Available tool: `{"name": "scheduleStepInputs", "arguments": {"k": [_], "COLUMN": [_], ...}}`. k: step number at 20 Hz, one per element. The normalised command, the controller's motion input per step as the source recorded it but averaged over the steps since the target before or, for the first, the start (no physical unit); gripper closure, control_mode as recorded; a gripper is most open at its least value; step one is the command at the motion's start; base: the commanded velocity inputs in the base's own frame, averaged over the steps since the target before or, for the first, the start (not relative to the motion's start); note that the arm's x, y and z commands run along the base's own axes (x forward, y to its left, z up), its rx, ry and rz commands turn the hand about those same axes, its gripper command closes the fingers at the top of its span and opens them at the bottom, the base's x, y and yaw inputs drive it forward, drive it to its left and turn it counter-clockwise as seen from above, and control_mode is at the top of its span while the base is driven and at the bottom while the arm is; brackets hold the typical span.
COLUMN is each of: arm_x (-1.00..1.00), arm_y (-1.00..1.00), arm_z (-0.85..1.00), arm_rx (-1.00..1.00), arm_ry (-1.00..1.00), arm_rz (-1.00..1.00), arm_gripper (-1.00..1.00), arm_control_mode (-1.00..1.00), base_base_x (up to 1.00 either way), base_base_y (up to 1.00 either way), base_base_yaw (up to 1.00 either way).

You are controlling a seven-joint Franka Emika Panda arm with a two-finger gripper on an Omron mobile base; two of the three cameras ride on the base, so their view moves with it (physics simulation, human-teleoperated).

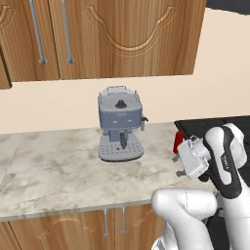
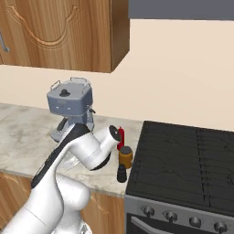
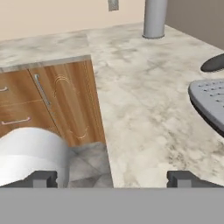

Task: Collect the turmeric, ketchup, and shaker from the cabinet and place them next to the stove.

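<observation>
Currently, the claw (image 3: 112, 178) is seen spread wide above the marble surface (image 3: 144, 105), with nothing pinched. The ketchup (image 2: 120, 137) and the turmeric (image 2: 125, 156) are set on that surface just beside the stove (image 2: 183, 160). The cabinet (image 1: 112, 36) is shown closed above a coffee machine (image 1: 120, 124).

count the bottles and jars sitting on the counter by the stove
3: red ketchup at the back, turmeric jar in front of it, small dark shaker nearest the counter edge. The arm may hide more.
</observation>
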Motion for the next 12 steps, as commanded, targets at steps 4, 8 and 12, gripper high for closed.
{"name": "scheduleStepInputs", "arguments": {"k": [4, 8, 12], "arm_x": [0.0, -0.03, -0.04], "arm_y": [1.0, 0.92, 0.55], "arm_z": [0.0, 0.0, 0.0], "arm_rx": [-0.16, -0.11, -0.07], "arm_ry": [0.02, 0.0, 0.0], "arm_rz": [-0.01, -0.02, -0.01], "arm_gripper": [-1.0, -1.0, -1.0], "arm_control_mode": [-1.0, -1.0, -1.0], "base_base_x": [0.0, 0.0, 0.0], "base_base_y": [0.0, 0.0, 0.0], "base_base_yaw": [0.0, 0.0, 0.0]}}
